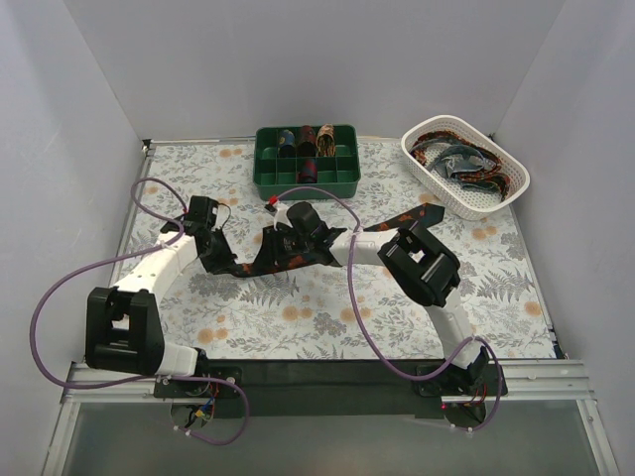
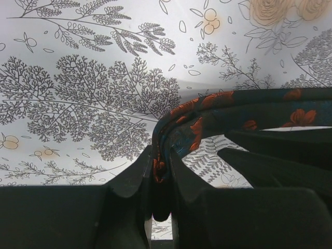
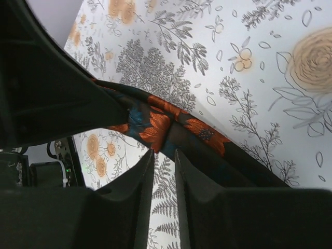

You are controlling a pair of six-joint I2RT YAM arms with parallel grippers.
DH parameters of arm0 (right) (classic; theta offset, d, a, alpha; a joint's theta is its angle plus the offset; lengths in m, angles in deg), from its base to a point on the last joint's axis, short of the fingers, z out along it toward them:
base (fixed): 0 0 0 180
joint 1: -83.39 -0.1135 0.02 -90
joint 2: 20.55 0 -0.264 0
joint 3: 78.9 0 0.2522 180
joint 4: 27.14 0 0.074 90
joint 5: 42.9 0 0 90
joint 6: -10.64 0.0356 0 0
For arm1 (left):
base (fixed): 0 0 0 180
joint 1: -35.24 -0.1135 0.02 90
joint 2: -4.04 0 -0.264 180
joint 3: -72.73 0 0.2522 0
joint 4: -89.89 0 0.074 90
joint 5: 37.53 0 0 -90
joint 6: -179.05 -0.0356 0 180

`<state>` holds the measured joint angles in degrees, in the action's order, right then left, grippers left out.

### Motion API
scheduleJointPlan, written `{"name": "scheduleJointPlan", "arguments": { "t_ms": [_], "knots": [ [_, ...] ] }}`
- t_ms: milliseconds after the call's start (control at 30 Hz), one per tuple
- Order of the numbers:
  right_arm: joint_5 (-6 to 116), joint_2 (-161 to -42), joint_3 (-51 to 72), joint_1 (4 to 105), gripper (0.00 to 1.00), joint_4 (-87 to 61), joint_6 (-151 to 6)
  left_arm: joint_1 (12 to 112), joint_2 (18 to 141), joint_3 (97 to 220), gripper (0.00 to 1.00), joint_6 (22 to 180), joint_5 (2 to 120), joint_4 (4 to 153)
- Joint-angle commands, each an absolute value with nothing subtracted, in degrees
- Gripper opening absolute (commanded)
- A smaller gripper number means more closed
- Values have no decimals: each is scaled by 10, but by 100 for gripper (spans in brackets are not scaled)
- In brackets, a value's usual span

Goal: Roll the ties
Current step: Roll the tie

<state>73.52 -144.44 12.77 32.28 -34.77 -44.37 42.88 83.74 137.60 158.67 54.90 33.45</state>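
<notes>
Near tabletop [image 1: 298,322]: open, passable.
Far edge: green tray [image 1: 306,183] and white basket [image 1: 466,198] block.
Middle: loose tie [image 1: 263,263] crossing, purple cable [image 1: 354,302] arching over.

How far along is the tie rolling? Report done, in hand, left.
Done: rolled ties sit in the green tray. In hand: one floral tie, not yet rolled, is pinched by the left gripper; the right gripper is at it, grip unclear. Left: loose ties in the white basket.
</notes>
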Motion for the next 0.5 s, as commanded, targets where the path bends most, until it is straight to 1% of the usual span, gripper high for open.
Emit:
{"name": "scheduleJointPlan", "arguments": {
  "t_ms": [0, 167, 467],
  "knots": [
    [750, -1448, 149, 319, 24, -405, -431, 438, 845, 1394, 0, 1576, 511, 314],
    [758, -1467, 164, 315, 20, -414, -421, 447, 856, 1398, 0, 1573, 505, 310],
    [779, -1505, 185, 306, 17, -415, -410, 464, 867, 1409, 0, 1572, 489, 310]
  ]
}}
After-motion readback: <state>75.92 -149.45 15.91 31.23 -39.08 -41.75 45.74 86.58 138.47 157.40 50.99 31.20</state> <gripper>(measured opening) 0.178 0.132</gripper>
